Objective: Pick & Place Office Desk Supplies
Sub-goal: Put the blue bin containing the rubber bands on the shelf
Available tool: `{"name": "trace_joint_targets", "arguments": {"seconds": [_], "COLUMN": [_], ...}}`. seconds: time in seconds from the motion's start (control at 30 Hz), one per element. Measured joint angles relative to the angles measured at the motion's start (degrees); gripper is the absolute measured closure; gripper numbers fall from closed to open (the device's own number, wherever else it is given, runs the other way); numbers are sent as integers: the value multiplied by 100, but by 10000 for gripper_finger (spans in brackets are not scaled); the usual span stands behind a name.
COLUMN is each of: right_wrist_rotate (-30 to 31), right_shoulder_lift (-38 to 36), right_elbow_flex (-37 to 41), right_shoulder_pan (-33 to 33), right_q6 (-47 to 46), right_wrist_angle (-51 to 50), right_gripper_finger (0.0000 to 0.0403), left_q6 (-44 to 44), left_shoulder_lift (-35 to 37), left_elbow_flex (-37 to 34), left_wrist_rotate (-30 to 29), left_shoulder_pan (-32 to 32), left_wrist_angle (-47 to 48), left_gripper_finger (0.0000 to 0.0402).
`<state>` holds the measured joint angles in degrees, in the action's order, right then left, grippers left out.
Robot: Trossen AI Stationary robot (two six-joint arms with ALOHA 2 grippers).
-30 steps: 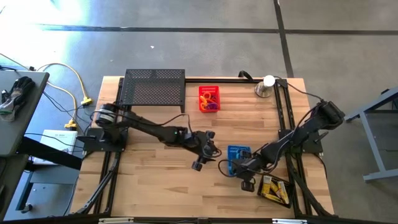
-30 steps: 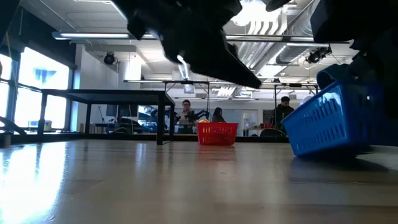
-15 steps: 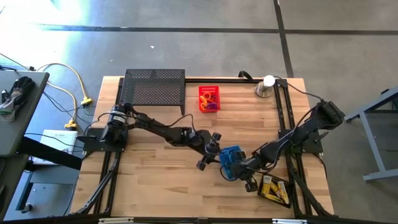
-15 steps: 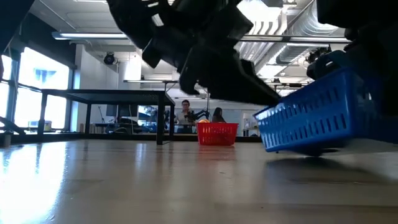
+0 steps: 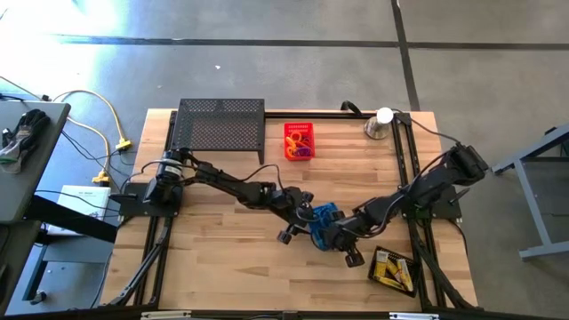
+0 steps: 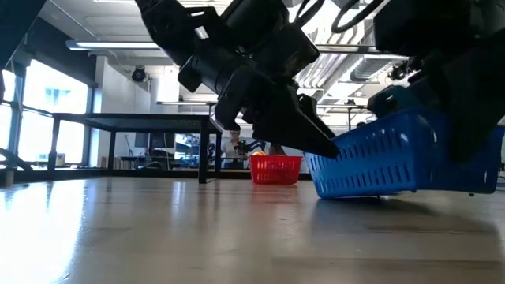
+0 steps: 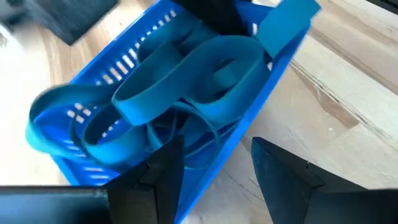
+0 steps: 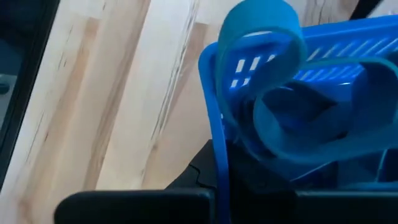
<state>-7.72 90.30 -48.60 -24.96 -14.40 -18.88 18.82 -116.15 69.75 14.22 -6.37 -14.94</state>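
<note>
Near the middle of the table point(image 5: 222, 267) we see a blue basket point(image 5: 325, 222) full of wide blue bands point(image 7: 186, 81) — tilted, one end lifted. The right gripper point(image 5: 336, 236) is clamped tight on its wall. The left gripper point(image 5: 307, 220) stands at the basket's other side, fingers point(image 7: 165, 171) parted astride the rim — gripping nothing we can see.

My wooden table point(image 5: 213, 258) carries a black mesh shelf point(image 5: 220, 126) at its far left, a red basket point(image 5: 299, 140) mid-far edge, a silver dome point(image 5: 378, 125) far right, yellow-and-white boxes point(image 5: 392, 268) near right, a blue basket point(image 5: 325, 224) at centre.
</note>
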Motion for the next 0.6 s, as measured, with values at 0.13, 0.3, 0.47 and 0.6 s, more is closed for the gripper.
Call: {"name": "trace_joint_targets", "arguments": {"seconds": [0.13, 0.3, 0.47, 0.6], "right_wrist_rotate": [-62, -78, 4, 53], "right_shoulder_lift": [141, 205, 205, 205], "right_elbow_flex": [-2, -2, -2, -2], "right_shoulder_pan": [38, 34, 10, -19], "right_q6": [48, 43, -59, -95], "right_wrist_angle": [67, 84, 113, 99], "right_gripper_finger": [400, 400, 399, 391], "left_q6": [38, 157, 216, 237], "left_shoulder_lift": [8, 8, 8, 8], "left_elbow_flex": [0, 0, 0, 0], "left_wrist_rotate": [2, 1, 2, 4], "left_shoulder_pan": [0, 0, 69, 70], "left_wrist_angle": [94, 102, 112, 140], "left_gripper_finger": [222, 224, 256, 294]}}
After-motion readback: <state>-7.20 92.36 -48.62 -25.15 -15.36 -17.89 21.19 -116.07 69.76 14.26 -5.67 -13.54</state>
